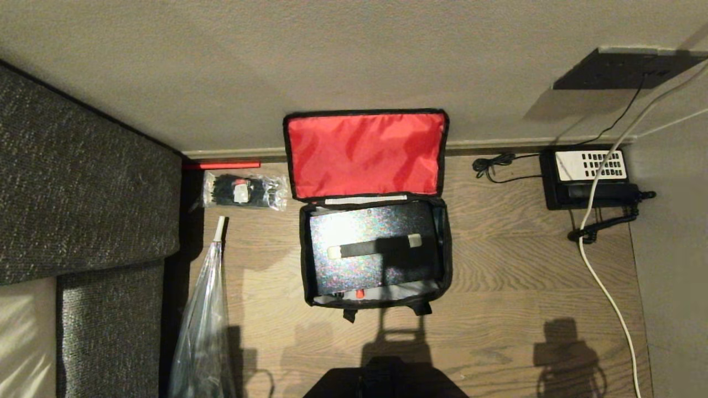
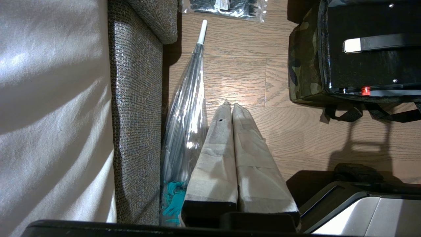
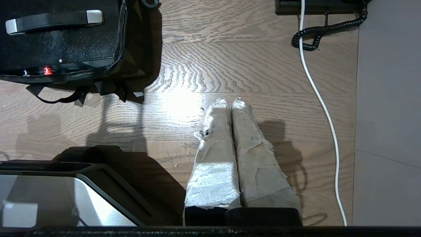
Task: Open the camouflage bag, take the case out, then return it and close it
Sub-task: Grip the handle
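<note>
Head view: 1 camouflage bag (image 1: pixel 376 249) sits in the middle of the wood floor (image 1: pixel 498 276), right by the wall. Its lid is flipped up vs. the wall, w/ smooth bright red cloth inside. 1 case (image 1: pixel 370 251) lies inside the open bag: black, flat, box shaped, a bit sparkly, w/ 1 black handle bar w/ 2 pale ends on top and 1 small red dot on the near edge. 1 clear packet of black ties (image 1: pixel 244 191) lies left of the bag. 1 clear see-thru umbrella (image 1: pixel 202 326) w/ a white tip lies below the packet. 1 rough grey sofa (image 1: pixel 83 193) is at far left. 1 black telephone (image 1: pixel 589 177) w/ white keys sits at right, w/ 1 curly black cord. 1 white cable (image 1: pixel 605 287) runs down the floor. No arms show here.

Left wrist view: left gripper (image 2: pixel 229 105) hangs over the bare floor, between the umbrella and the bag, touching nothing. Its 2 fingers (image 2: pixel 213 158) are wrapped in pale tape and pressed together. The bag's camo side shows here, soft cloth, plus 2 black strap loops.

Right wrist view: right gripper (image 3: pixel 229 102) hangs over the floor, between the bag and the white cable, holding nothing. 2 taped, wrinkly fingers (image 3: pixel 217 164) are pressed together too. The case's red dot and handle show in the bag corner.
</note>
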